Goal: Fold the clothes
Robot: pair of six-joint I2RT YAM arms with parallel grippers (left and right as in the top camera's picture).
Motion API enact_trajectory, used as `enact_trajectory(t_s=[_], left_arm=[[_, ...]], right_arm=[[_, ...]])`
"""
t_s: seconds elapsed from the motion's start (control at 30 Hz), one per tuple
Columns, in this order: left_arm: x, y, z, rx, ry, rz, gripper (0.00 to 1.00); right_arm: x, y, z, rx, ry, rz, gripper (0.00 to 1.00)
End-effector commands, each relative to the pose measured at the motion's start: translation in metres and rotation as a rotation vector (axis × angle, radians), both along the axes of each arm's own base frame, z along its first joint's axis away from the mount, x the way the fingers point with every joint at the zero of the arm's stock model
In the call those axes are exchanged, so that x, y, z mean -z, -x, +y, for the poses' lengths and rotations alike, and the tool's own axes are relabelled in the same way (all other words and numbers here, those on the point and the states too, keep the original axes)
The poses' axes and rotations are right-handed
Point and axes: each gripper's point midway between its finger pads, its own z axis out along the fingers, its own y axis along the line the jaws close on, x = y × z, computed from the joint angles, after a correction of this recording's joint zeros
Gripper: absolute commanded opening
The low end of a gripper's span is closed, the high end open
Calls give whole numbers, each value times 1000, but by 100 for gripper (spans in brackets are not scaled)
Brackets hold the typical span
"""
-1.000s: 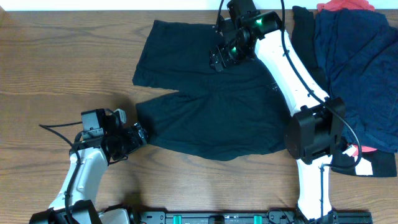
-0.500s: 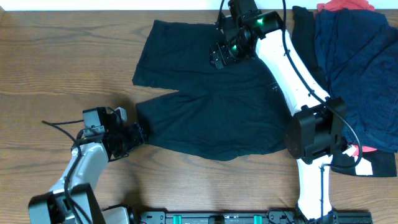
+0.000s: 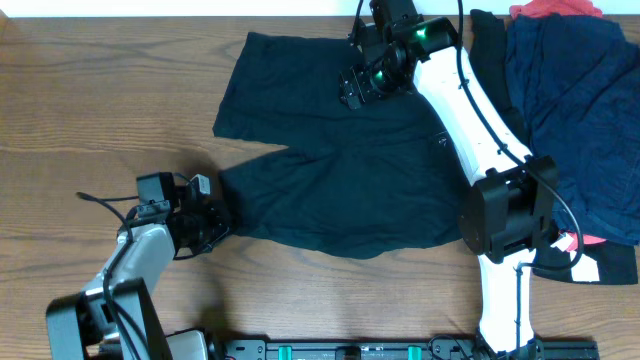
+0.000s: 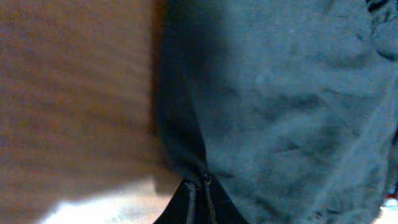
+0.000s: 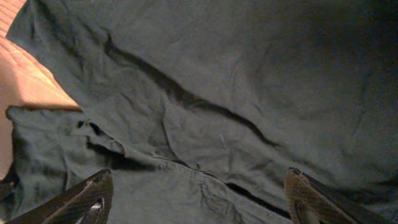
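Black shorts lie spread flat in the middle of the wooden table. My left gripper sits at the hem of the near left leg. In the left wrist view its jaws are shut, with the edge of the shorts pinched between the tips. My right gripper hovers over the far leg of the shorts, close to the far edge. In the right wrist view it stands wide open above a creased seam of the shorts, with nothing between its fingers.
At the right edge of the table lies a pile of other clothes: a navy blue garment, a black one and a red one. Bare wood spreads to the left of the shorts.
My left gripper has gone from open to shut on the hem of the near leg. The right gripper has held its place, still open.
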Motion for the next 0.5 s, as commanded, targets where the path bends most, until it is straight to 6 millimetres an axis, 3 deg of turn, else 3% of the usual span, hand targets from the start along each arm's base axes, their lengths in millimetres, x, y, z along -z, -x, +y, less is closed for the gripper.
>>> enact_trajectory(t_s=[0.0,0.17,0.33,0.47], left_arm=[[-27,-5,-4,12,11,-78,6],[-64,2,12,-27,-116,-140,6],[-93,19,14,-46,-170,-213,6],[-112,15,16,-58,-194,-311,6]], right_arm=[[-11,-1,-9,14,-5,-16,86],[-10,-1,-10,14,-4,-12,85],[-10,1,-9,11,-3,-8,84],[-9,3,-10,11,0,2,83]])
